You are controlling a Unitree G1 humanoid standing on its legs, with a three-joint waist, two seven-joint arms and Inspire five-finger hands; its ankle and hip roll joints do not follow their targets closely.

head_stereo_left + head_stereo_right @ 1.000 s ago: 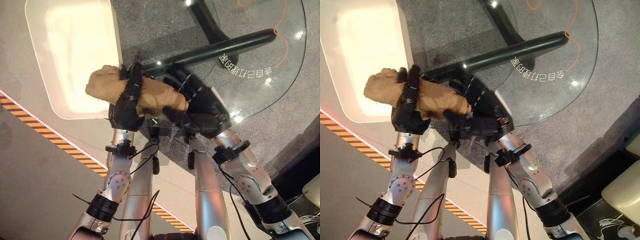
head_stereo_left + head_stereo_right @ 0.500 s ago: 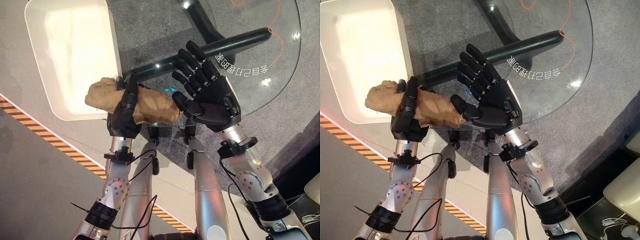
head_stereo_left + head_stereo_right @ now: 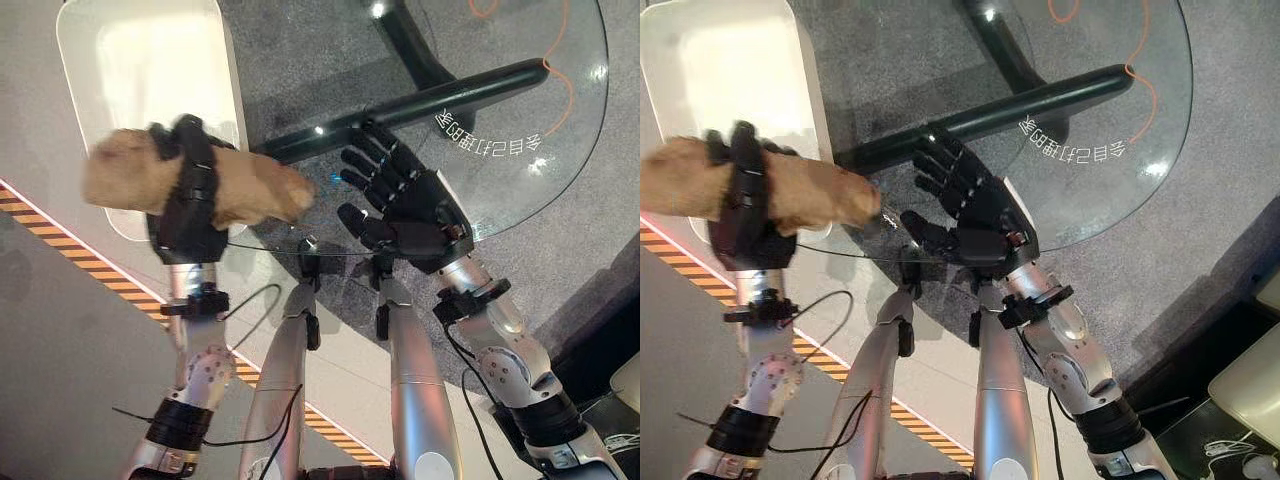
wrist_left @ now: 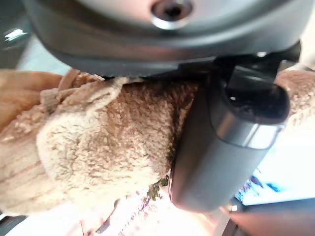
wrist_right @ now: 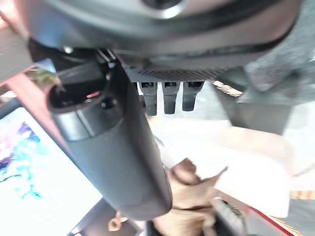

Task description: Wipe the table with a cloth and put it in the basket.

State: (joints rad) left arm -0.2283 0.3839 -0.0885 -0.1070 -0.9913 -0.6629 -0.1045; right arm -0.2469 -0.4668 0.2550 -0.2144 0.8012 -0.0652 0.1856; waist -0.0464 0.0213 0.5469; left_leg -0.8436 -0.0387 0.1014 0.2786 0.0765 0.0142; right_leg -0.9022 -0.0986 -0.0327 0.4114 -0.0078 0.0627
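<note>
The left hand [image 3: 188, 205] is clenched round a tan, fluffy cloth [image 3: 250, 190], its dark fingers wrapped over the middle of the bundle so that cloth sticks out on both sides. In the left wrist view the thumb [image 4: 221, 147] presses against the nap of the cloth. The hand holds the cloth up near the edge of the round glass table [image 3: 560, 150], partly over the white basket [image 3: 140, 70] that stands on the floor just beside the table; the cloth is well clear of the glass. The right hand [image 3: 405, 205] is released, fingers straight and spread, palm up over the glass, a little apart from the cloth's nearer end. Under the glass runs a dark table leg [image 3: 450, 95] above grey carpet [image 3: 300, 50].
</note>
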